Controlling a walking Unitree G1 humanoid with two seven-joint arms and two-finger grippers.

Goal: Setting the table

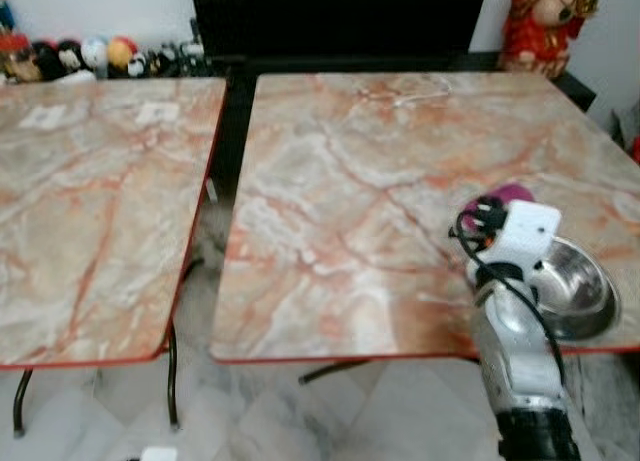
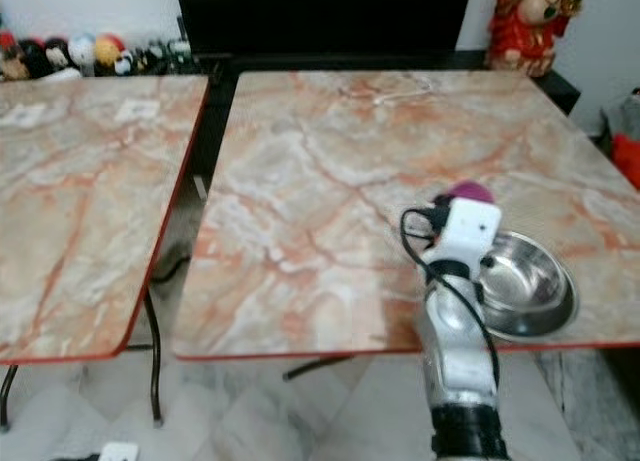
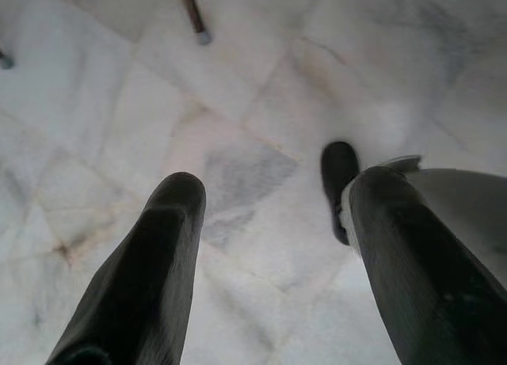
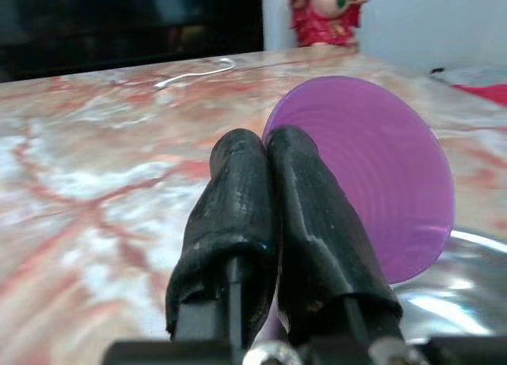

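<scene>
right gripper (image 4: 265, 222) clenched on round purple plastic plate (image 4: 372, 167) | shiny steel bowl (image 1: 575, 286) at tabletop's (image 1: 350, 211) 4 o'clock, beneath plate, likely for stacking | left gripper (image 3: 269, 246) released, idle above floor

Right gripper (image 4: 265, 222) fingers pressed together; left gripper (image 3: 269, 246) fingers apart.

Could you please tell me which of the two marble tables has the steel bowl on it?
The right-hand marble table: the steel bowl sits near its front right edge, beside the right pincer. The left-hand table carries no bowl.
</scene>
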